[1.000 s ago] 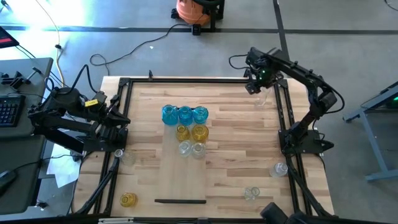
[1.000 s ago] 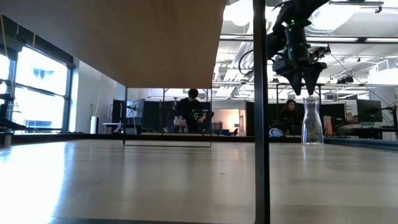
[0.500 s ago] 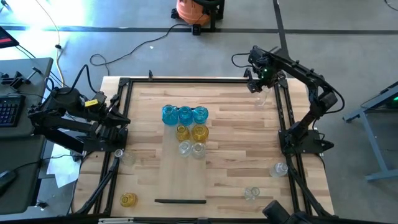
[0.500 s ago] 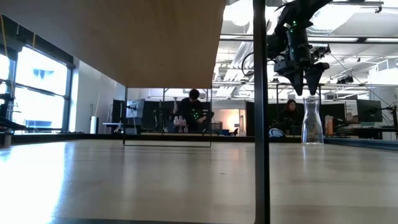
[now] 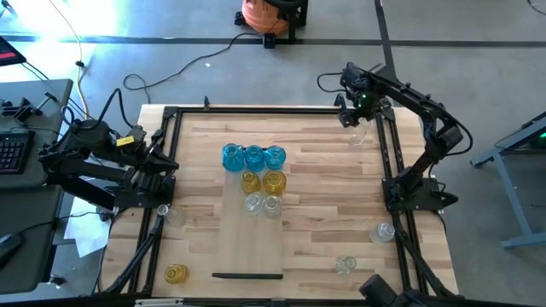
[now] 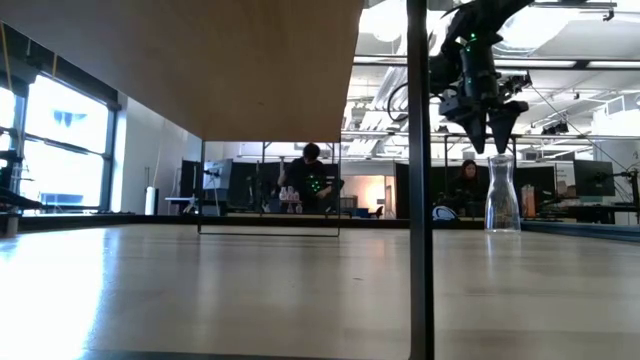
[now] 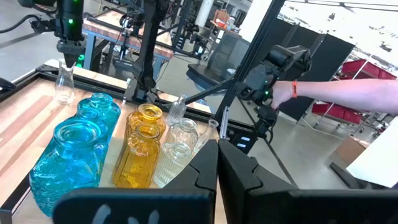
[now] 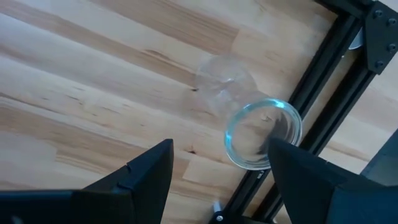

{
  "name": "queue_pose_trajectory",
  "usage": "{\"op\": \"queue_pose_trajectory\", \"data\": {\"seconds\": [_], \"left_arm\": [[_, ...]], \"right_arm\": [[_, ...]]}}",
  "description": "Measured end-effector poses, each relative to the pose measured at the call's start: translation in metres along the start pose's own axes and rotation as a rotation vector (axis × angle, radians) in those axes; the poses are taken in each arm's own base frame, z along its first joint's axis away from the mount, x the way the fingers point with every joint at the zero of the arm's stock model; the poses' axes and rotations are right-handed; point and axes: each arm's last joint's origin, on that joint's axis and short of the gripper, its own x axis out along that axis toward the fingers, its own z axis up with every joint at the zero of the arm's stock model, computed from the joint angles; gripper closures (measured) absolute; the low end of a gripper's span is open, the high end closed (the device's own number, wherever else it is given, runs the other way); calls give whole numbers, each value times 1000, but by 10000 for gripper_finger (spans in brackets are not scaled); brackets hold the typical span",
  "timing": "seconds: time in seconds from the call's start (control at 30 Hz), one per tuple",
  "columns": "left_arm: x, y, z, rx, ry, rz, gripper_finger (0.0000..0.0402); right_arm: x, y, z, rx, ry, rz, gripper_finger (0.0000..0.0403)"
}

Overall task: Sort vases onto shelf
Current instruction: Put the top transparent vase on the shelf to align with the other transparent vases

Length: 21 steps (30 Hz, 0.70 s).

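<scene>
3 blue vases (image 5: 253, 157), 3 yellow (image 5: 262, 182), 6 clear (image 5: 264, 205).

From where I stand, only the right tool (image 5: 353, 118) has moved. A second ago it hung a little to the inner side of the clear vase (image 5: 357, 135) at the counter's far right corner; it has since slid over and come down slightly, so only one of its spread fingers (image 6: 487, 128) is now over the vase's mouth (image 8: 263, 134), just above the rim without touching it. Most of that shift happened early; lately it has barely drifted.
</scene>
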Motion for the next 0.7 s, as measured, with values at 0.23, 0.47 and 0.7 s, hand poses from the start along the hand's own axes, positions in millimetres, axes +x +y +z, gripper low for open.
{"op": "queue_pose_trajectory", "data": {"seconds": [0.23, 0.47, 0.7], "left_arm": [[0, 0, 1, 1, -8, -3, 401], [0, 0, 1, 9, -8, -3, 402], [0, 0, 1, 17, -8, -3, 402]], "right_arm": [[0, 1, 2, 24, -16, 16, 160], [0, 3, 2, 25, -25, 20, 160], [22, 6, -6, 11, 52, 7, 160]]}}
